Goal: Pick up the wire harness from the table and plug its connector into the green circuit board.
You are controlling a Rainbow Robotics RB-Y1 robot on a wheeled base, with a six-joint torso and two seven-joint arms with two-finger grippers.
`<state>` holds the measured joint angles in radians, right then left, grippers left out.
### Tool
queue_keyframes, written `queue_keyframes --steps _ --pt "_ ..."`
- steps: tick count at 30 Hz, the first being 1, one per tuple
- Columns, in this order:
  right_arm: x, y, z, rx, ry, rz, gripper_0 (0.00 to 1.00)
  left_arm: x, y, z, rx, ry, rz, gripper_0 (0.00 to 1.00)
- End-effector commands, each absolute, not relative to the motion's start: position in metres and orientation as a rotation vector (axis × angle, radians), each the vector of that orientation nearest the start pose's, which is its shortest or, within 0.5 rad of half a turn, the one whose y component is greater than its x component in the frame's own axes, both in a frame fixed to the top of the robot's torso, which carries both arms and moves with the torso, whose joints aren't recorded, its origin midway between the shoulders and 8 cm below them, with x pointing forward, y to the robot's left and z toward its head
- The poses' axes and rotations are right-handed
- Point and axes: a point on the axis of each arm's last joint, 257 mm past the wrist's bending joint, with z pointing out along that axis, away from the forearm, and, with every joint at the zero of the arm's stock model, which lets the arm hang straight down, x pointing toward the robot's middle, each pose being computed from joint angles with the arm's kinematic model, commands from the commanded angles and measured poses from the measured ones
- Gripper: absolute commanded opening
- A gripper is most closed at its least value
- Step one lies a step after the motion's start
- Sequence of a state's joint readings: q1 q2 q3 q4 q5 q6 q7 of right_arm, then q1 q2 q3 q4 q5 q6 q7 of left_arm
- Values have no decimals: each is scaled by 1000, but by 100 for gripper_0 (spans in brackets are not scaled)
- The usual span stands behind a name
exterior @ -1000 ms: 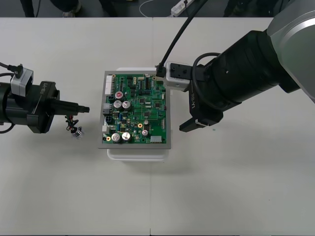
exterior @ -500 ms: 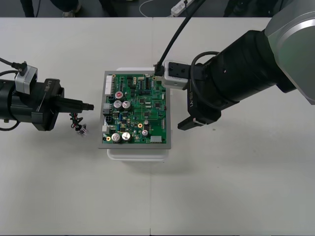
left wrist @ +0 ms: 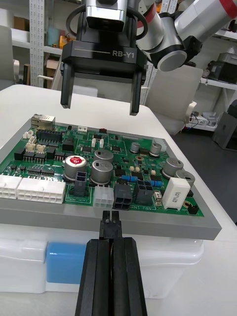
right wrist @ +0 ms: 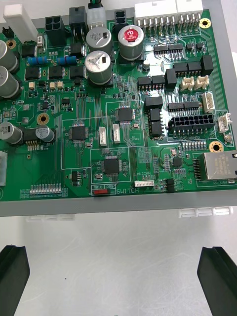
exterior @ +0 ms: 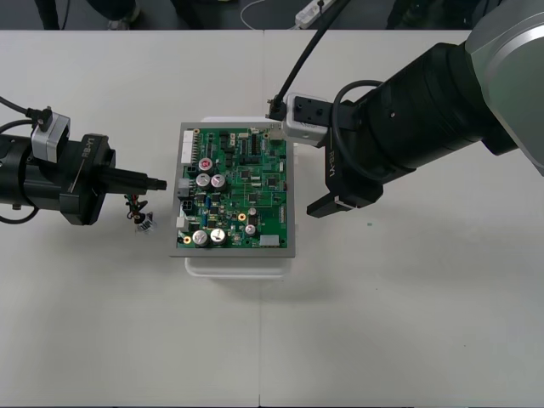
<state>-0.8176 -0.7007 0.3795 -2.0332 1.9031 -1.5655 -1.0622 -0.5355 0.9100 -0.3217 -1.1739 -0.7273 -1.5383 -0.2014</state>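
Note:
The green circuit board [exterior: 236, 189] lies on its white base [exterior: 238, 265] at mid-table. My left gripper [exterior: 158, 182] points at the board's left edge, shut on the harness's small black plug [left wrist: 110, 225]. The plug is a short way off the board's edge, in line with a whitish socket [left wrist: 122, 195] on the board. The harness wires and metal socket [exterior: 141, 218] hang below the fingers. My right gripper [exterior: 316, 183] hovers over bare table just right of the board. Its fingers [right wrist: 13, 276] stand open, far apart, with nothing between them. From the left wrist view the right gripper [left wrist: 100, 98] stands beyond the board.
On the board [right wrist: 113, 108] stand tall capacitors [right wrist: 98, 64] and white connectors [left wrist: 34, 188] near the left edge. Bare table [exterior: 382, 323] lies in front of and to either side of the board.
My left gripper has moved right toward the board's left edge, carrying the harness with it. The right arm has shifted slightly away from the front edge.

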Motion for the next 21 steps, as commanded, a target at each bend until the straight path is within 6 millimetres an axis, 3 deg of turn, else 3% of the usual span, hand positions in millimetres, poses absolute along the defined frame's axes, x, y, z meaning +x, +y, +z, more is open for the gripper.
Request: queue_keyframes --steps 1,21 --pt "402 -34 -76 -1797 1653 198 100 390 157 -86 1529 984 -968 0" --pt "394 -29 -72 -1745 1688 241 100 385 149 -89 1544 958 -982 0"
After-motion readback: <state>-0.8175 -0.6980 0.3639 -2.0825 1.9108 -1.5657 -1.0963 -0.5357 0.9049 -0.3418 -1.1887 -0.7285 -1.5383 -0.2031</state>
